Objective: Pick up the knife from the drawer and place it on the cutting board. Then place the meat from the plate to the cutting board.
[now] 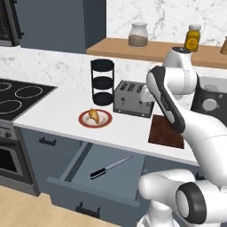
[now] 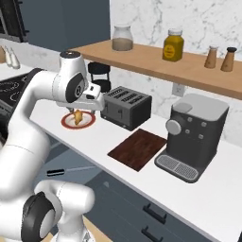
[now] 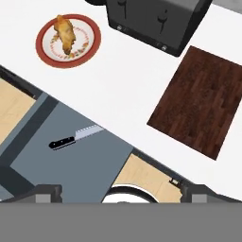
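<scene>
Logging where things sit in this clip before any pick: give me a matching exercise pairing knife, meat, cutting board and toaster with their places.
Things:
1. knife
2. meat
3. cutting board
4. toaster

Places:
A. flat on the counter, nothing on it
B. on the plate
C. standing at the back of the counter, beside the black rack
D. lying in the open drawer

Pairs: 1-D, 2-B, 3-A, 4-C
</scene>
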### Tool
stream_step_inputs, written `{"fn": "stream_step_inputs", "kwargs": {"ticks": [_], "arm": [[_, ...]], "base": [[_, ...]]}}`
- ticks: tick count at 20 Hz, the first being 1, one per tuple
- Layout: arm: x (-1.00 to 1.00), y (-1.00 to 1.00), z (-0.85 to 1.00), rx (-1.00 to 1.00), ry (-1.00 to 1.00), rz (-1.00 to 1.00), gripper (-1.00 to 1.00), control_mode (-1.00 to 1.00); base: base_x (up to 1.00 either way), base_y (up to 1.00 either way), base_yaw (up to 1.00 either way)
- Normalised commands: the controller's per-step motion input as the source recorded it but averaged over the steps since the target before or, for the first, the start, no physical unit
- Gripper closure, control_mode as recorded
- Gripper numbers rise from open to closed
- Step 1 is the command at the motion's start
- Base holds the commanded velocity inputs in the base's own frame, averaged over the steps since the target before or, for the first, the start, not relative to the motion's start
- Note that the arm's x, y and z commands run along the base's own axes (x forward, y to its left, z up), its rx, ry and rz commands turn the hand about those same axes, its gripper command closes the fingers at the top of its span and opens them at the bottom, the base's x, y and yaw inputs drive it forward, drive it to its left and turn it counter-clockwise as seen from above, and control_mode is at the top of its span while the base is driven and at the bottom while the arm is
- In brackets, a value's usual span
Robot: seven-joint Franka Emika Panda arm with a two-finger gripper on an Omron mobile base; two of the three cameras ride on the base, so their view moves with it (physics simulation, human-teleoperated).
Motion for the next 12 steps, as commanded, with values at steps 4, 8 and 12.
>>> {"fn": "stream_step_inputs", "kwargs": {"ticks": [4,8,12], "arm": [[0.00,0.00,0.00,0.00,0.00,0.00,-1.00,1.00],[0.00,0.00,0.00,0.00,0.00,0.00,-1.00,1.00],[0.00,0.00,0.00,0.00,0.00,0.00,-1.00,1.00]], "base": [[-0.21,-0.15,0.03],[-0.54,0.00,0.00],[-0.43,0.00,0.00]]}}
